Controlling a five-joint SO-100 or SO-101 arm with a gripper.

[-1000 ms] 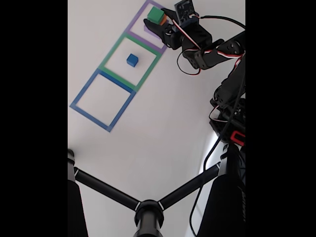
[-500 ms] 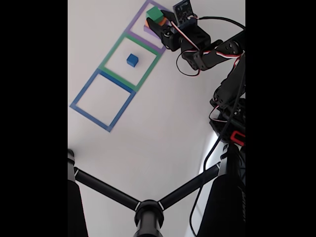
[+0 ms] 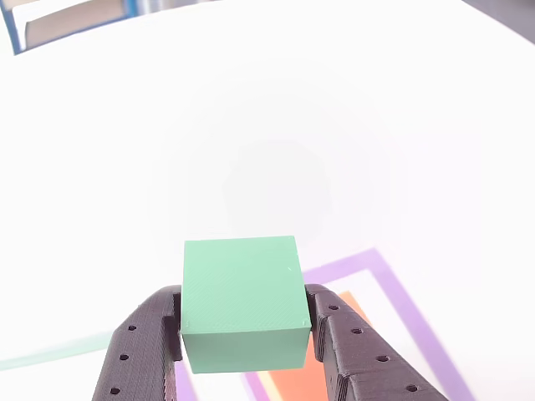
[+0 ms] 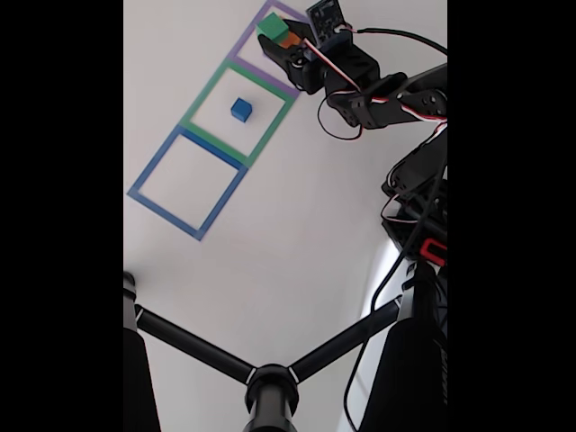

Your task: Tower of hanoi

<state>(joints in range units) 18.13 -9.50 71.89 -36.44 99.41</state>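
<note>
In the other view a green block sits squeezed between my two dark fingers, so my gripper is shut on it. The block hangs above an orange block that lies inside the purple square outline. In the fixed view the same green block is held by the gripper at the top, just up and left of the orange block. A small blue cube rests inside the green square outline. The purple block is hidden by the gripper.
The blue square outline lies below the green one with nothing inside it. My arm and its cables reach in from the right. Black tripod legs cross the bottom of the fixed view.
The gripper has risen and shifted up-left in the fixed view, carrying the green block off the orange block. The blue cube has not moved.
</note>
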